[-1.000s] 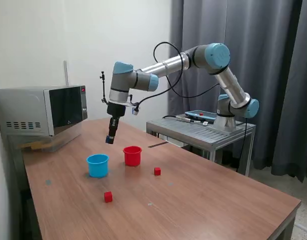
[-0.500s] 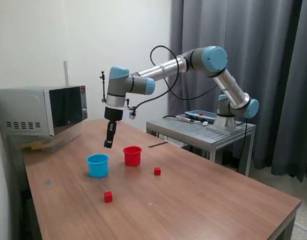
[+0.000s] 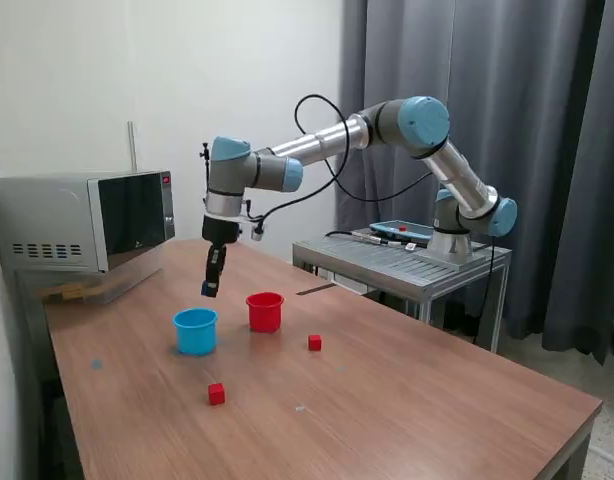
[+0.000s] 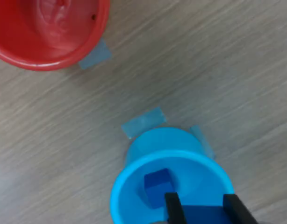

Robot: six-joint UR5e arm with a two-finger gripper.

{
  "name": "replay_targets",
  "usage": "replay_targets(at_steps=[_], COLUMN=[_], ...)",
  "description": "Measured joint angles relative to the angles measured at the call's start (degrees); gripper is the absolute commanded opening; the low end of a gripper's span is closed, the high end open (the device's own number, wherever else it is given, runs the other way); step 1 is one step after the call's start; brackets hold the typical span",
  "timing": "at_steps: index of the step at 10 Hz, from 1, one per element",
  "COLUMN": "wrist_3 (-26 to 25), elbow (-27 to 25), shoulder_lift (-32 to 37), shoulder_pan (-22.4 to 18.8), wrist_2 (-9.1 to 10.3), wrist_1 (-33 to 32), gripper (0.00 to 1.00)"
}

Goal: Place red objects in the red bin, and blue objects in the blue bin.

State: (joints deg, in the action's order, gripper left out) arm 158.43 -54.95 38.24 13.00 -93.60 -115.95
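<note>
Now the two-finger gripper (image 3: 209,291) hangs in the air above the small round light blue plastic cup (image 3: 195,330), its black fingers (image 4: 173,208) clamped on a tiny dark blue cube (image 4: 199,215).

Seen from the wrist view, a second tiny dark blue cube (image 4: 156,186) lies inside the light blue cup, on its floor, while the held cube sits between the fingers over the cup's rim. Just beside this cup, toward the exterior view's right, stands the small round red plastic cup (image 3: 264,311), and nothing can be made out inside it. Two tiny solid red cubes rest on the brown wooden table (image 3: 407,400): one (image 3: 314,342) near the red cup, the other (image 3: 216,393) nearer the camera, in front of the light blue cup. A grey microwave oven (image 3: 82,220) sits at the exterior view's left.
</note>
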Motion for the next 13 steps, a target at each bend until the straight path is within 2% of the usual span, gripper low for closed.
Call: replay_targets(at_steps=[5,13], wrist_3=[0.28,5.31], elbow=[1.26,2.21], shoulder_lift=[-1.66,-2.68], shoulder_pan=[0.66,0.71], wrist_2=[0.0,0.39], wrist_1=[0.64,1.59], gripper=[0.0,0.0])
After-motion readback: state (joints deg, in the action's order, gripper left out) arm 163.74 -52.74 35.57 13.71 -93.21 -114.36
